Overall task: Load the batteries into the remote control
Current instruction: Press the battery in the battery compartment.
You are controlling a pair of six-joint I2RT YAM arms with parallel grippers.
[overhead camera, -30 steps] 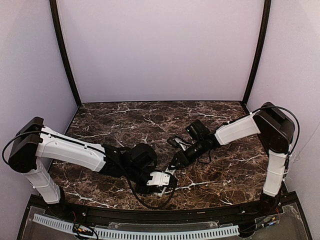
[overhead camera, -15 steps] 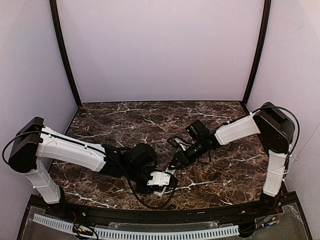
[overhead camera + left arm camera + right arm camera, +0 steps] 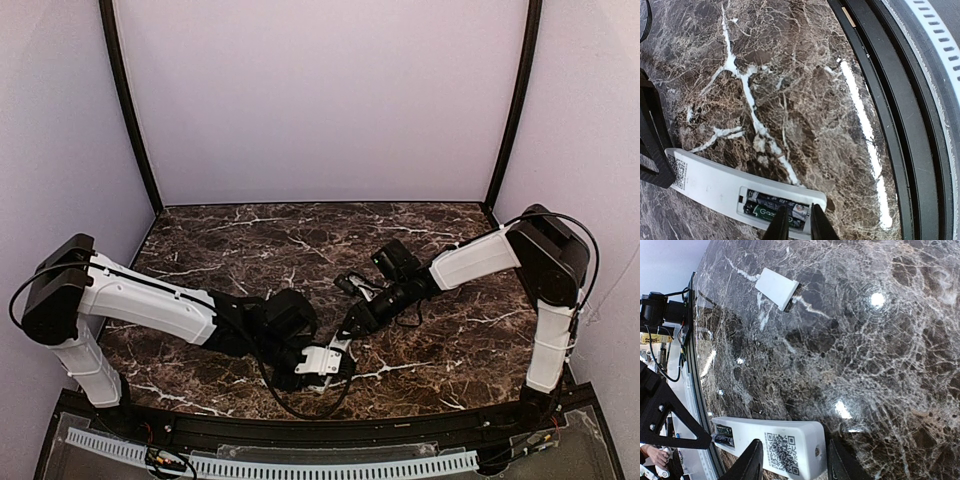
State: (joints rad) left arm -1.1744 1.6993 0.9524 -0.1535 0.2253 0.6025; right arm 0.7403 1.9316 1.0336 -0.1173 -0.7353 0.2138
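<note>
I am looking at the remote control (image 3: pixel 715 187) lying face down on the marble table (image 3: pixel 790 75) close to the near rail (image 3: pixel 880 100), its back compartment open and the batteries (image 3: pixel 772 210) sitting inside. Its long axis is running roughly square to that rail, the compartment end pointing toward the arms' bases and the end with the printed code (image 3: pixel 782 452) pointing away. The left claw (image 3: pixel 797 216) is standing right over the compartment end, its fingers drawn almost together with only a slit between them and their tips at the batteries. I cannot tell whether they are pinching one or only pressing on it. The right claw (image 3: pixel 795 445) is sitting at the far, coded end with its fingers part spread, one just beside the end and the other crossing the body in its own view. Whether it is clamping or merely bracing, I cannot tell. The left arm is the nearer to the batteries, so I am judging the seating push, straight down into the compartment, to be its job. It is stretching low along the near edge with its wrist bent down, while the right arm is sloping down from a raised elbow toward the table's middle. A small white panel (image 3: pixel 777 288), likely the cover, is lying well apart from the remote
</note>
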